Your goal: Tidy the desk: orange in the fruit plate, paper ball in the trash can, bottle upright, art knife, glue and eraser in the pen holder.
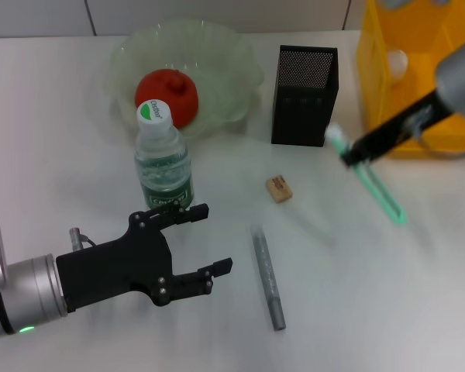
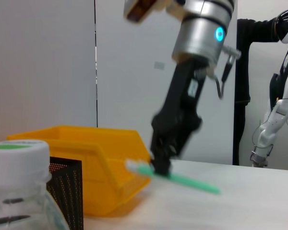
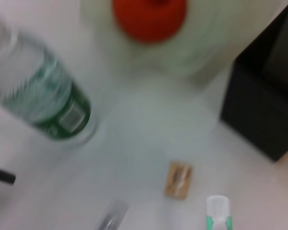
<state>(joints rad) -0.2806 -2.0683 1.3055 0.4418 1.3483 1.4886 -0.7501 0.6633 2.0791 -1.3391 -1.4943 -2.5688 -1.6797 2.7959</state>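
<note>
My right gripper is shut on the green glue stick and holds it slanted above the table, just right of the black mesh pen holder. The left wrist view shows the same gripper with the glue. The eraser and the grey art knife lie on the table. The bottle stands upright. The orange sits in the green fruit plate. My left gripper is open, just in front of the bottle. A white paper ball lies in the yellow trash can.
The trash can stands at the table's far right, close behind my right arm. The right wrist view shows the eraser, the bottle and the pen holder below it.
</note>
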